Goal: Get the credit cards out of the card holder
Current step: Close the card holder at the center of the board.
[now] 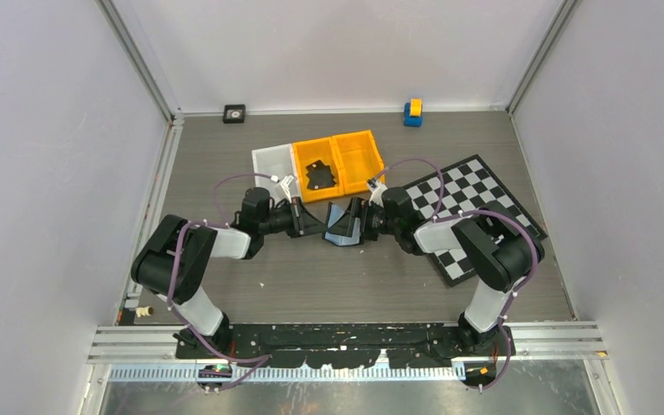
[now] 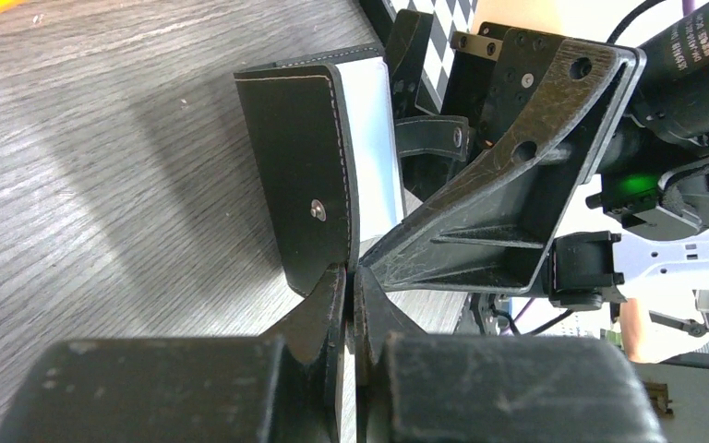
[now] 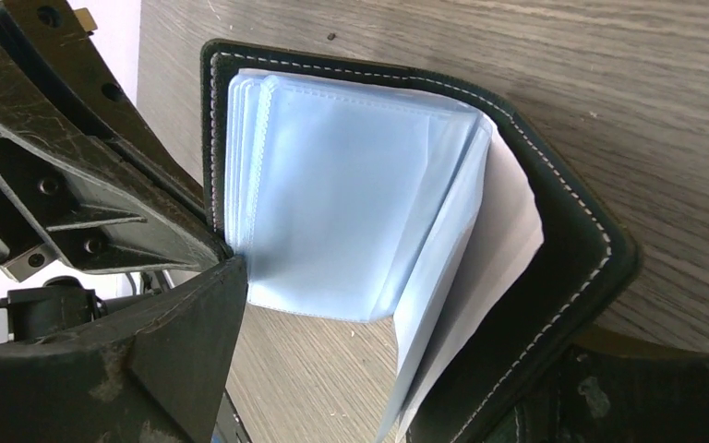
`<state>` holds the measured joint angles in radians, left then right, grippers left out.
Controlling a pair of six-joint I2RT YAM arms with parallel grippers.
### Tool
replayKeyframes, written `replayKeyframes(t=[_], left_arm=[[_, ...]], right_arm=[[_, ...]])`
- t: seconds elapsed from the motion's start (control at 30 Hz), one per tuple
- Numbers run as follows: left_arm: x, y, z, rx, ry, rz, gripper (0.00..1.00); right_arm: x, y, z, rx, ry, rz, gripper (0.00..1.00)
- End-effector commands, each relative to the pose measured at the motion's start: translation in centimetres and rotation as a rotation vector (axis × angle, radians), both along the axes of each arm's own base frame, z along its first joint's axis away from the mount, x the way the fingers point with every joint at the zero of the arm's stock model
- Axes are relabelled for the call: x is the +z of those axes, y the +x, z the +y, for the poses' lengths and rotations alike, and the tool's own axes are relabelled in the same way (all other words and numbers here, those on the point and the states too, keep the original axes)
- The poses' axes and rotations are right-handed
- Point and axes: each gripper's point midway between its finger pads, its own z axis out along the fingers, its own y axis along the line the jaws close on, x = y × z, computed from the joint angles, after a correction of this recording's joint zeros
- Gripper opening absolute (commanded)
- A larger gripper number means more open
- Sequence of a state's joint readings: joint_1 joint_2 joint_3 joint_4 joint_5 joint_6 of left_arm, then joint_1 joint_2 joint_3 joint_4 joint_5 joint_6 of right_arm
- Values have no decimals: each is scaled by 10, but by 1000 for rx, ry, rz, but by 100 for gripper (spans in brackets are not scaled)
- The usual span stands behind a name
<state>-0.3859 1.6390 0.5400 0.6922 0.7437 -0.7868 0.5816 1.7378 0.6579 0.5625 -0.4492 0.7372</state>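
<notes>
Card holder [image 1: 343, 226] open, just beside the orange bin [image 1: 304, 160]. Left fingers [image 2: 325, 309] clamped on its cover edge; right fingers [image 3: 185, 351] spread wide, sleeves [image 3: 351, 185] between them.

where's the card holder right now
The card holder sits mid-table in the top view, between the left gripper and right gripper, below the orange bins.

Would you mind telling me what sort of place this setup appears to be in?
Most likely a robotics lab test cell: plain white panel walls on an aluminium frame enclose the table, a checkerboard calibration board lies on it, and the left arm and right arm are bolted at its near edge.
</notes>
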Motion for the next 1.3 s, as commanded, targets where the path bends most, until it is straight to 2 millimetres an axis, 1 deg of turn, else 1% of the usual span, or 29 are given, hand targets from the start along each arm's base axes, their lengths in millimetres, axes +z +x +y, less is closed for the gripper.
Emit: replayKeyframes(t=[0.0, 0.13, 0.23, 0.33, 0.4, 0.47, 0.53, 0.63, 0.67, 0.73, 0.77, 0.83, 0.87, 0.9, 0.93, 0.97, 1.0, 1.03, 1.07, 1.1, 1.2, 1.23, 1.27], left_arm=[[20, 3, -11, -53, -61, -50, 0], [18, 5, -13, -63, -77, -43, 0], [20, 3, -16, -80, -108, -37, 0], [20, 2, -17, -83, -118, -33, 0], [20, 3, -16, -77, -109, -34, 2], [18, 4, -14, -65, -91, -39, 5], [15, 6, -12, -49, -69, -37, 10], [9, 9, -9, -28, -36, -33, 24], [7, 10, -8, -19, -21, -32, 29], [0, 14, -4, 8, 23, -23, 35], [-3, 15, -2, 20, 47, -20, 37], [-7, 18, 2, 43, 83, -22, 38], [-9, 19, 4, 50, 95, -23, 36], [-9, 20, 4, 52, 100, -25, 34], [-9, 20, 4, 53, 100, -27, 31], [-9, 20, 4, 49, 98, -28, 27], [-9, 19, 3, 43, 92, -27, 21], [-9, 19, 2, 42, 87, -25, 14], [-8, 19, 2, 38, 83, -27, 9], [-8, 19, 1, 37, 81, -28, 7], [-5, 18, 2, 38, 81, -34, 6], [-6, 17, 3, 39, 87, -33, 8], [-5, 17, 4, 42, 92, -34, 11]], right_arm=[[21, 6, 19, 49, 107, -43, 88], [19, 9, 20, 47, 105, -39, 87], [13, 11, 19, 38, 81, -25, 70], [11, 12, 20, 39, 81, -20, 53], [11, 12, 20, 35, 80, -19, 44], [12, 12, 19, 34, 76, -23, 37], [11, 12, 18, 32, 72, -21, 33], [11, 11, 18, 34, 69, -22, 27], [11, 11, 18, 35, 68, -22, 26], [12, 11, 17, 36, 68, -25, 26], [12, 10, 17, 36, 68, -26, 26], [13, 9, 15, 38, 62, -32, 28], [14, 8, 15, 40, 58, -33, 29], [13, 8, 14, 38, 52, -35, 33], [13, 7, 13, 38, 46, -37, 40], [12, 7, 12, 35, 39, -39, 50], [12, 8, 10, 30, 34, -41, 54], [12, 8, 9, 24, 30, -42, 56], [12, 8, 8, 19, 24, -43, 59], [13, 8, 6, 13, 20, -48, 65], [14, 11, -4, -28, 8, -63, 78], [17, 12, -6, -39, 9, -72, 83], [17, 12, -11, -50, 8, -76, 85]])
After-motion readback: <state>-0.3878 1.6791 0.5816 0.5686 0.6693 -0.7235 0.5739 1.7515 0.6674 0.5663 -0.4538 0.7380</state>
